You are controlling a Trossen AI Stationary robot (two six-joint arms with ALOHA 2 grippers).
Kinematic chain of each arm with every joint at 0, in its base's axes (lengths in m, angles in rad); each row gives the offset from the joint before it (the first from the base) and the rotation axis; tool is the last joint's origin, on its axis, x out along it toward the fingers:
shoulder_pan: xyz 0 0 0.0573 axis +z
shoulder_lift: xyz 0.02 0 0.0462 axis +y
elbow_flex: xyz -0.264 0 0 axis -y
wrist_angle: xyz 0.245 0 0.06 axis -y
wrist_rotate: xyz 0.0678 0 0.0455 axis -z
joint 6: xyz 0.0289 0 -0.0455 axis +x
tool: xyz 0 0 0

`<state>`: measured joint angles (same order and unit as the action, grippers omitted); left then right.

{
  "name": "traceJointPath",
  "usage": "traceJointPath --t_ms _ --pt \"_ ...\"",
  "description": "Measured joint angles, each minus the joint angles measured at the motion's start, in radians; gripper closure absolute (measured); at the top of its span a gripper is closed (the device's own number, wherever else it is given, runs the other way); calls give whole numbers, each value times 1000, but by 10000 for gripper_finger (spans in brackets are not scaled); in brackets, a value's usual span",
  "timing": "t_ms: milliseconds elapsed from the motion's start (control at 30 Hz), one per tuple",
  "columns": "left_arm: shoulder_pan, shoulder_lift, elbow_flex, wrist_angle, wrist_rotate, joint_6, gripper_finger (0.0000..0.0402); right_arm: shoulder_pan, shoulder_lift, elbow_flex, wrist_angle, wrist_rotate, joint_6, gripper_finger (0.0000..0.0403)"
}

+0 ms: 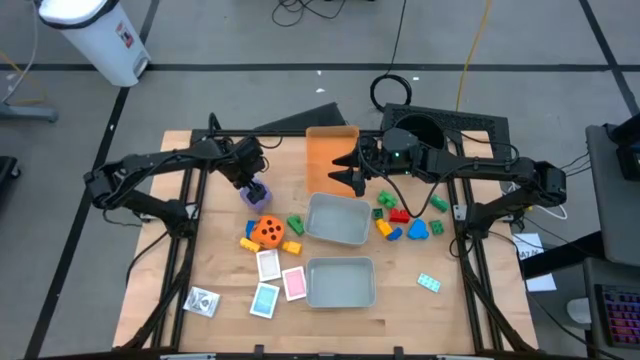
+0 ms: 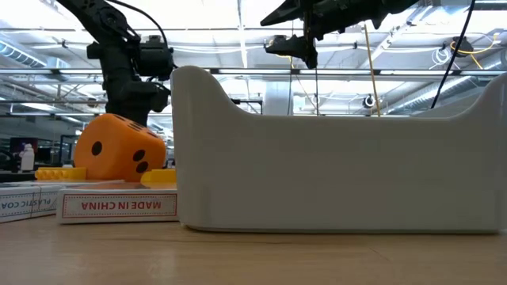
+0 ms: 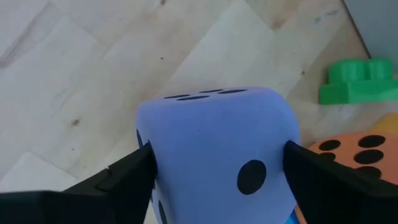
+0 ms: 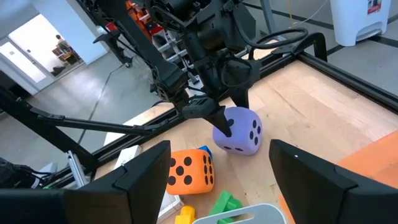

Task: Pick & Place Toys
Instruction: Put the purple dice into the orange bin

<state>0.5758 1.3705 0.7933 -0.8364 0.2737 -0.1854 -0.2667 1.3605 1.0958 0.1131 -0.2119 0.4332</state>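
The left gripper (image 3: 214, 171) is closing on the purple die (image 3: 217, 149) between its fingers (image 4: 221, 123) (one by each side face), the die sitting on the wooden table (image 1: 200, 250) just beside the orange die (image 1: 266, 231). The right gripper (image 1: 343, 172) is hovering spread wide over the orange tray (image 1: 325, 150).

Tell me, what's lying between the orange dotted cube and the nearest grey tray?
A green brick lies on the table between the orange die and the grey tray, clearest in the high view.
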Motion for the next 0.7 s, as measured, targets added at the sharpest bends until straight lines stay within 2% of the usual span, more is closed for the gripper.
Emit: traceJointPath --t_ms 100,433,700 --pt "0 0 0 0 3 0 110 0 0 0 0 0 0 137" --pt "-2 -20 53 -45 -10 75 123 0 0 0 0 0 0 137" --pt "-2 -20 90 -72 -16 105 184 0 0 0 0 0 0 137"
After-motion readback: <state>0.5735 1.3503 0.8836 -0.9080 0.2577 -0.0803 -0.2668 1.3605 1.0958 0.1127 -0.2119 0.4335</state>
